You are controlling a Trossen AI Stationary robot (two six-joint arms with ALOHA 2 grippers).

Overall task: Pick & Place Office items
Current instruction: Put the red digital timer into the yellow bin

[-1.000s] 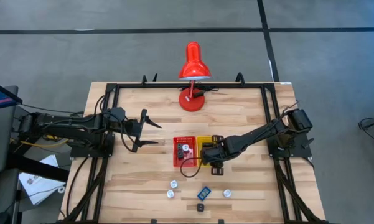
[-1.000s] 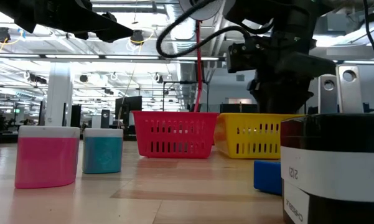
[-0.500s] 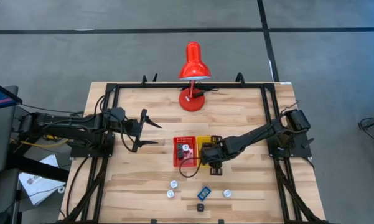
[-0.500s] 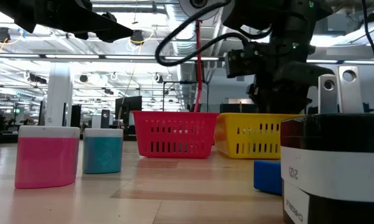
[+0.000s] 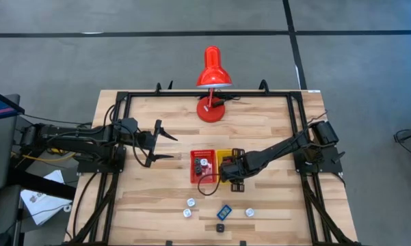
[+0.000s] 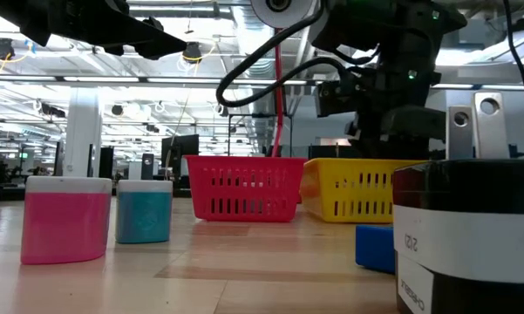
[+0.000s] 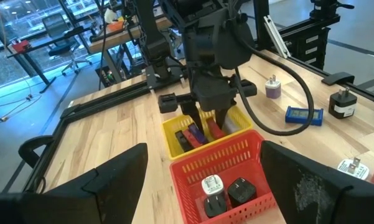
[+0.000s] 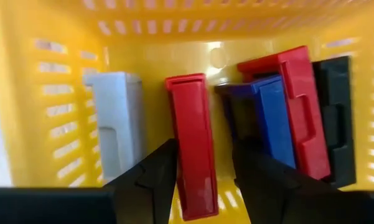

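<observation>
Right pincer [image 8: 202, 177] straddles the red item [image 8: 191, 143] inside the yellow tray [image 8: 25, 93].

a big red desk lamp [image 5: 212, 75] stands at the far edge of the wooden table [image 5: 157, 198]. mid-table, a red tray [image 5: 194, 176] and a yellow tray [image 5: 225, 153] sit touching side by side.

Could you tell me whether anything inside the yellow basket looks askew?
No: inside the yellow basket, the pieces stand side by side.
</observation>
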